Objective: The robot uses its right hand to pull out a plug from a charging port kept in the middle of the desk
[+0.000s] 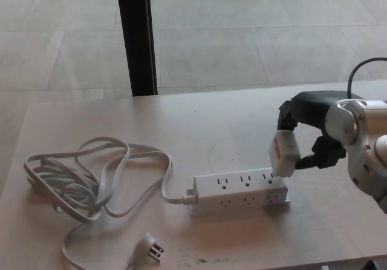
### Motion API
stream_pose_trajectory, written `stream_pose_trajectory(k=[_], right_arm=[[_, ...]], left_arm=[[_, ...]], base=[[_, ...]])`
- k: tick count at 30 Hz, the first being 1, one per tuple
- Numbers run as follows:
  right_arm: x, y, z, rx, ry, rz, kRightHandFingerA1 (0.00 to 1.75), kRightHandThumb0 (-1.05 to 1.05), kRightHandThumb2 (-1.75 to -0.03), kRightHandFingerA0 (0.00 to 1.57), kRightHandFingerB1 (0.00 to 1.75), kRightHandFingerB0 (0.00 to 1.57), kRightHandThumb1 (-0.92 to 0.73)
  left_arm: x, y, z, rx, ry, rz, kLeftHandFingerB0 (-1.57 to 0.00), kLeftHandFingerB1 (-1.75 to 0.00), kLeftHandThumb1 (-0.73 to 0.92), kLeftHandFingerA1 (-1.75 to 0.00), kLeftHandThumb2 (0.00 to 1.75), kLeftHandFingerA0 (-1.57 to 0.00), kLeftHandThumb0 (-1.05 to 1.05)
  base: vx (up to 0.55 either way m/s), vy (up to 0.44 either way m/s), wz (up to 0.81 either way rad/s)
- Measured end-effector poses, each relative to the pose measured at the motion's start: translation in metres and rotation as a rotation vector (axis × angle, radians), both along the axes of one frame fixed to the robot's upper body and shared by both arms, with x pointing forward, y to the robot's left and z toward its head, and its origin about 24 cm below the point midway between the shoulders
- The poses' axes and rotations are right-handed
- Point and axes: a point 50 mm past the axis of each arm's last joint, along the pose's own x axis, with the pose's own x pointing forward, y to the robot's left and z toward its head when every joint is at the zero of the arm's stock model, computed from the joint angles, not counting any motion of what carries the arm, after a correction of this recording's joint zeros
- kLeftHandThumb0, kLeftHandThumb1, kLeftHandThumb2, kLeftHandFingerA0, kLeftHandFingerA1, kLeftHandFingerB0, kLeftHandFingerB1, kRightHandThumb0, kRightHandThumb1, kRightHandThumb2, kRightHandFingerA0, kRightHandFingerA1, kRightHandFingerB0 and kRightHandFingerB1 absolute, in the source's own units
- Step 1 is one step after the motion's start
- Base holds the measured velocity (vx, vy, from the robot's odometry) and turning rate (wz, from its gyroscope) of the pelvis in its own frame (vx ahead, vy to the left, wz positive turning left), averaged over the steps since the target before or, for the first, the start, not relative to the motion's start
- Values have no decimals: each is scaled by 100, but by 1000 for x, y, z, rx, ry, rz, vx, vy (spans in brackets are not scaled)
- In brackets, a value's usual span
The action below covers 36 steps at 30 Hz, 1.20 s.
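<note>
One loose wall plug (149, 247) lies at the bottom edge of the frame, the free end of a grey cord (91, 182) that loops in a loose heap across the lower left of the bench (230, 125), so the strip appears unpowered. Just above and to the right, near the middle of the bench, sits the white power strip (239, 193), its long side facing the camera and its sockets turned upward, which leaves them open to a pull from above. At the strip's right end stands a white adapter plug (285, 154), tilted slightly, its lower end at or just above the last socket; I cannot tell whether its prongs are seated or already free. The right hand (309, 138) comes in from the right edge with its black fingers clamped on this adapter, gripping from the side, likely to draw it upward. Beyond the bench are a dark post (136, 37) and tiled floor (242, 34). No left hand shows.
</note>
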Motion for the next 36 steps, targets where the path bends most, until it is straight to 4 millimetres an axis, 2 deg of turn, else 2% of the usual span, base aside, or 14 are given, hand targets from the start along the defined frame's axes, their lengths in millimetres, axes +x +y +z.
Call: stream_pose_trajectory(k=[1, 4, 5, 6, 8, 11, 12, 13, 14, 17, 21, 24, 30, 36], right_arm=[[0, 0, 0, -3, -1, 0, 175, -39, -84, 93, 129, 76, -67], [0, 1, 0, -9, -4, -2, 175, -40, -77, 90, 126, 74, -69], [0, 1, 0, -9, -5, -3, 168, -43, -73, 89, 88, 81, -74], [0, 0, 0, -8, -5, -5, 168, -43, -74, 86, 81, 84, -70], [0, -1, 1, -7, -7, -13, 172, -39, -78, 89, 109, 83, -68], [-1, -8, 0, -14, -8, -29, 175, -38, -86, 87, 106, 83, -61], [-1, -12, 0, -17, -7, -39, 174, -41, -77, 89, 112, 84, -74], [-1, -16, 1, -23, -7, -47, 174, -40, -82, 89, 145, 77, -68], [0, -21, 2, -31, -8, -59, 174, -40, -82, 89, 145, 77, -68], [1, -38, 3, -54, -4, -111, 171, -39, -78, 86, 105, 78, -70], [2, -57, 4, -72, 0, -166, 175, -37, -82, 85, 122, 73, -70], [3, -68, 4, -79, 0, -193, 150, -43, -73, 86, 68, 75, -71], [1, -77, -10, -95, 22, -211, 153, -42, -72, 84, 89, 75, -70], [-1, -73, -35, -147, 80, -199, 148, -46, -66, 77, 63, 63, -75]], left_arm=[[0, 0, 0, 0, 0, 0, -23, -35, 92, -49, 82, -58, -85], [-1, 0, 0, 2, 1, 0, -24, -36, 92, -50, 82, -60, -85], [-1, 0, 0, 2, 1, 0, -24, -36, 92, -50, 81, -60, -84], [-1, 0, 0, 2, 1, 0, -24, -35, 92, -50, 82, -61, -85], [-2, 0, 0, 1, 2, 1, -22, -34, 92, -48, 82, -58, -83], [-3, 0, -1, -2, 5, 6, -22, -34, 92, -48, 81, -58, -87], [-4, 0, -1, -4, 7, 9, -15, -45, 82, -60, 116, -54, -80], [-4, 0, -1, -5, 8, 11, -23, -35, 92, -50, 81, -61, -85], [-5, 0, -1, -6, 8, 12, -23, -35, 92, -50, 81, -61, -85], [-8, 1, -2, -6, 13, 15, -25, -35, 92, -50, 82, -62, -85], [-10, 1, -1, -3, 16, 13, -22, -35, 92, -48, 82, -56, -85], [-10, 1, -1, -3, 12, 14, -21, -35, 92, -48, 81, -55, -87], [-10, 2, 0, -5, 2, 18, -22, -34, 92, -47, 82, -57, -86], [-10, 3, 2, 1, -6, 15, -21, -35, 92, -48, 82, -56, -84]], base=[[0, 0, 0], [0, 0, 0], [0, 0, 0], [0, 0, 0], [0, 0, 0], [0, 0, 0], [0, 0, 0], [0, 0, 0], [0, 0, 0], [0, 0, 0], [0, 0, 0], [0, 0, 0], [0, 0, 0], [0, 0, 0]])
